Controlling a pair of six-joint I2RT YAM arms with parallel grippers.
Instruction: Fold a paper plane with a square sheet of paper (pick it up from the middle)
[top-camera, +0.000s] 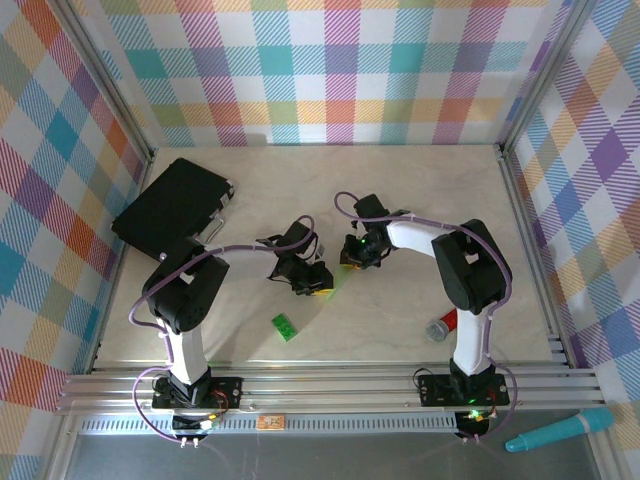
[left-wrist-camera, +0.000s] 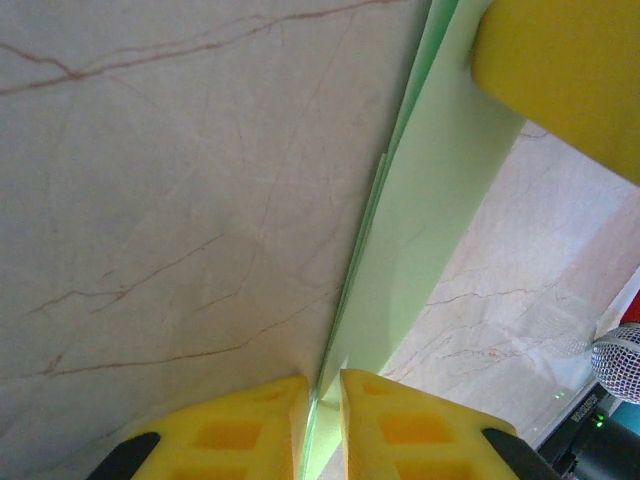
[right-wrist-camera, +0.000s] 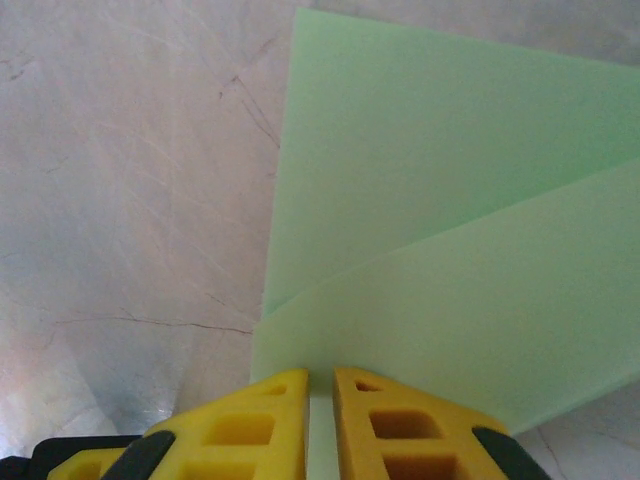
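We see the left end effector (left-wrist-camera: 320, 405) nearly shut, pinching an edge of the pale-green sheet of paper (right-wrist-camera: 450, 200). The right end effector (right-wrist-camera: 320, 385), at two o'clock from it in the top view, is likewise clamped on the folded sheet, near the middle of the marble surface (left-wrist-camera: 150, 200).

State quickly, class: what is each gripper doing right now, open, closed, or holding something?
Left gripper: closed, pinching the green paper at its edge.
Right gripper: closed, pinching the same green paper.
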